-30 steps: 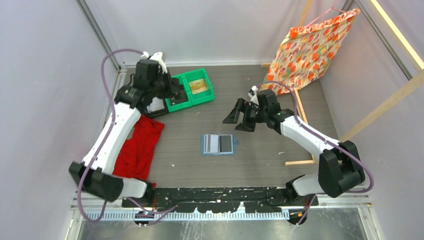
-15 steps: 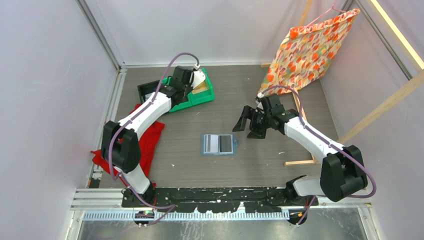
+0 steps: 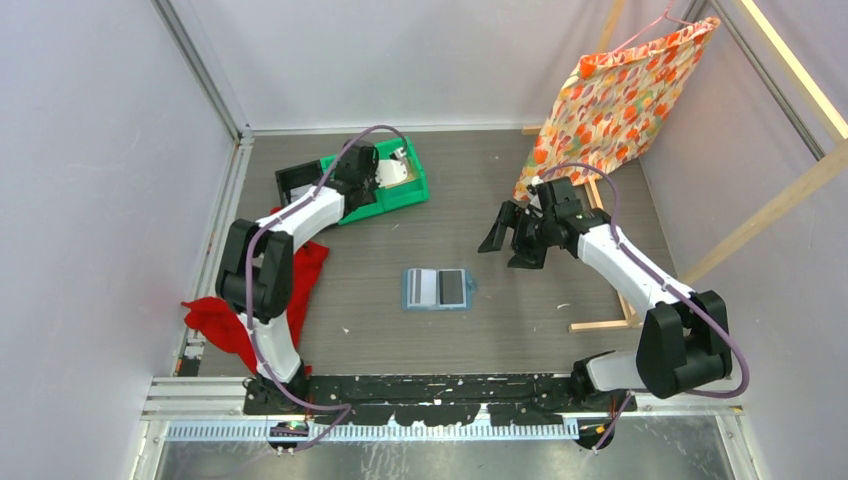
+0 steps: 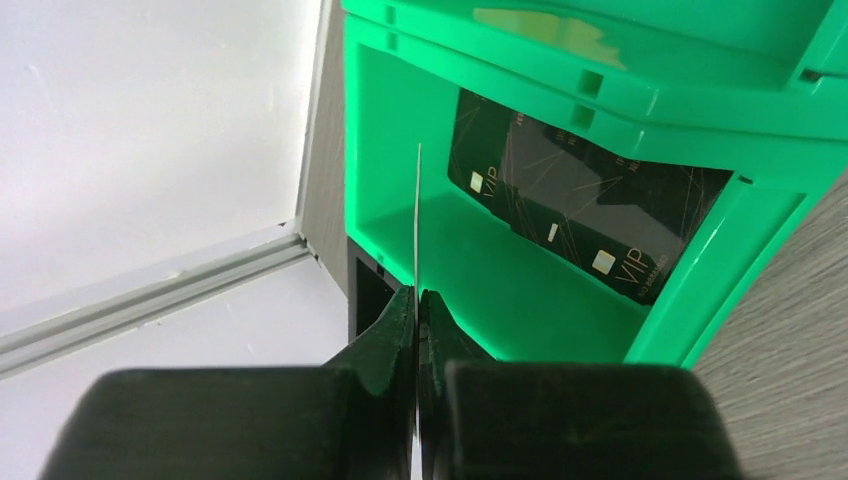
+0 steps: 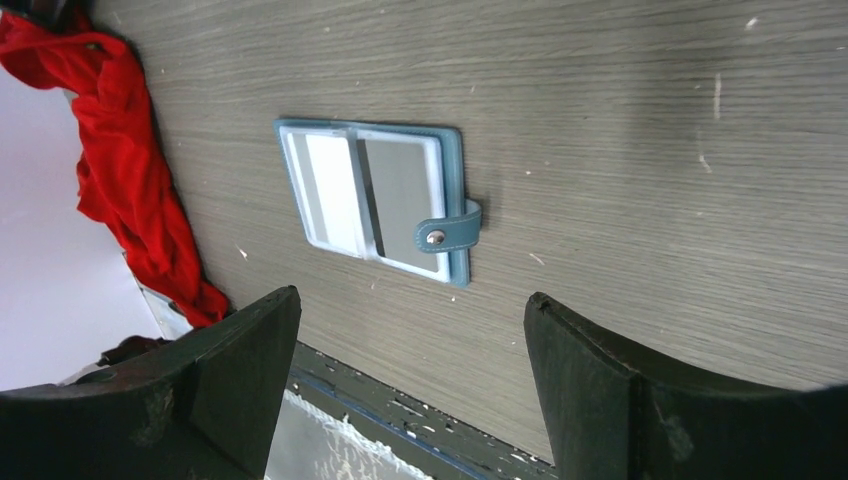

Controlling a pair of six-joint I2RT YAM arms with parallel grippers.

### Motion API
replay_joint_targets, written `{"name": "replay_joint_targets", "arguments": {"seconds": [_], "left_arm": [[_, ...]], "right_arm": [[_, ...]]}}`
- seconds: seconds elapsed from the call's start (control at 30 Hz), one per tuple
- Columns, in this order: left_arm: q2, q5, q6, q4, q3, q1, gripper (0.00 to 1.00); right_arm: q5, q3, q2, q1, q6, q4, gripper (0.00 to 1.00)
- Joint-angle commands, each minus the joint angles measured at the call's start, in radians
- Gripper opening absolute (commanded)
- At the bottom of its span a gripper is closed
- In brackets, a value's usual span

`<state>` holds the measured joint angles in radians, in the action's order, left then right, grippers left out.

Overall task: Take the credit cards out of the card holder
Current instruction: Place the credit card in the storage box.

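Left hand (image 4: 415,300) pinches a thin card (image 4: 417,215) edge-on over the green bin (image 4: 520,300), where dark cards (image 4: 580,205) lie.

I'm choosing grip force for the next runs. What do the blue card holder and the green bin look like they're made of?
The card holder looks like soft leather or faux leather, matte blue, with a snap-button strap and clear, glossy sleeves inside; which leather is not certain. The green bin looks like rigid moulded plastic: a shiny, uniform green with sharp moulded ribs and edges.
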<state>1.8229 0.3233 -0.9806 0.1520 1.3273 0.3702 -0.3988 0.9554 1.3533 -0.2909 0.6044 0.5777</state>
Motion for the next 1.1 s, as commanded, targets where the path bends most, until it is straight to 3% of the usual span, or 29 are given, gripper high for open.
{"name": "replay_joint_targets", "arguments": {"seconds": [0.0, 0.3, 0.57, 0.93, 1.07], "left_arm": [[0.029, -0.050, -0.055, -0.088, -0.010, -0.024, 0.00], [0.096, -0.073, -0.066, -0.123, -0.021, -0.028, 0.00], [0.145, -0.077, -0.049, -0.055, 0.022, -0.031, 0.01], [0.141, -0.050, -0.049, -0.055, 0.015, -0.029, 0.20], [0.130, -0.044, -0.041, -0.046, 0.014, -0.023, 0.23]], "right_arm": [[-0.006, 0.048, 0.015, 0.023, -0.023, 0.022, 0.87], [-0.011, 0.055, 0.043, 0.046, -0.028, 0.019, 0.87], [-0.034, 0.059, 0.067, 0.068, -0.032, 0.000, 0.87], [-0.049, 0.049, 0.065, 0.085, -0.034, -0.009, 0.87], [-0.052, 0.043, 0.057, 0.088, -0.035, -0.009, 0.87]]}}
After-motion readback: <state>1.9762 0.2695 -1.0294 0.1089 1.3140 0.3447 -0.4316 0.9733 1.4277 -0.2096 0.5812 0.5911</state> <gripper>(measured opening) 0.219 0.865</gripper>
